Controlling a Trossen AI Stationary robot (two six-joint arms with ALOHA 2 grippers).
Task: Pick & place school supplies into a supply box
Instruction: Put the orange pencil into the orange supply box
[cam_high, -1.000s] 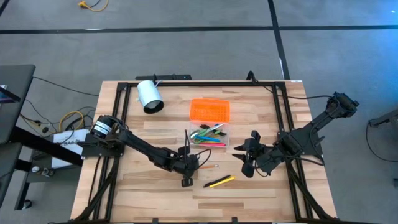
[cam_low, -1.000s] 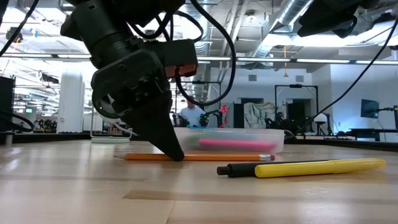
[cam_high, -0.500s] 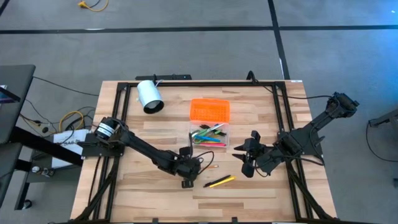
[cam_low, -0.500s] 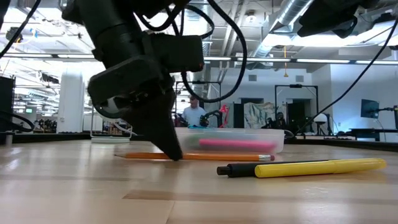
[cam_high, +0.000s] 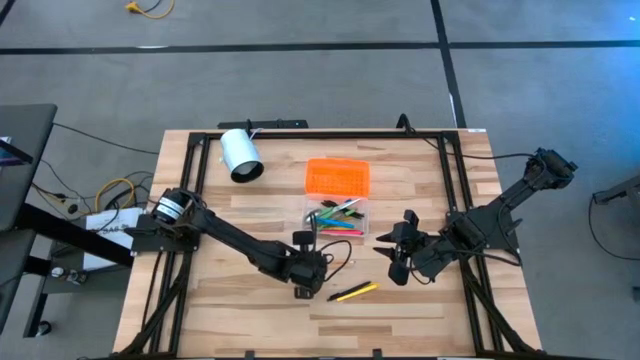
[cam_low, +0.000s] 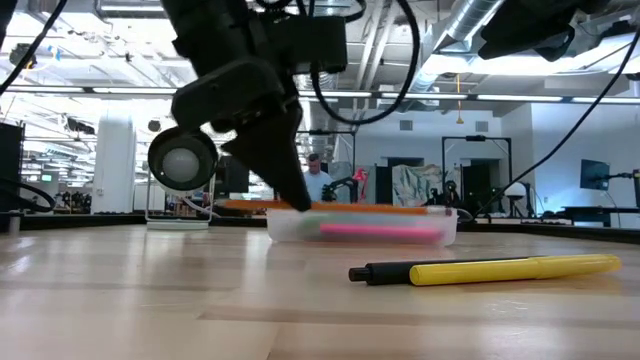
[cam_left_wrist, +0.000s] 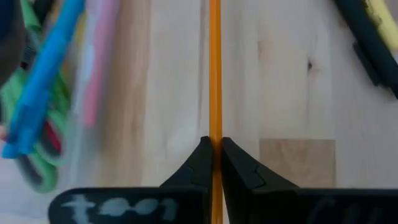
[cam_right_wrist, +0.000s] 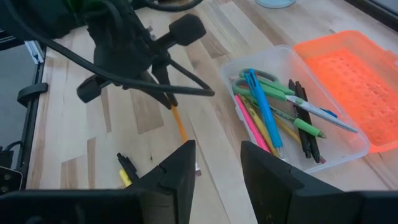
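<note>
- Orange pencil (cam_left_wrist: 215, 74) is being held clear of the desk (cam_high: 240, 300) in the left pincer (cam_left_wrist: 213, 152), whose two dark fingers are pressing together on its shaft; in the low view the pencil is hanging level at about the height of the box rim, left of centre of the frame.
- Supply box (cam_high: 337, 218), a clear tray with its orange ribbed lid (cam_high: 338, 177) lying open behind it, is sitting at the centre of the high view, just above the left pincer.
- Inside the box, pink, green, blue and dark pens and green-handled scissors (cam_right_wrist: 249, 81) are already lying side by side.
- One yellow marker and one black pen are lying on the desk in the lower centre of the high view, apart from the box.
- Right pincer (cam_high: 398, 248) is waiting at centre right of the high view, its fingers standing apart and holding nothing.
- White cylinder (cam_high: 240, 155) is lying in the upper left of the desk, well apart from the work.
- Step in hand, as I judge it: carrying the gripped pencil to the box.
- Next move is calling for bringing the pencil over the open tray, lining it up with the tray's long side, then parting the fingers; the yellow marker and black pen would be left to fetch.
</note>
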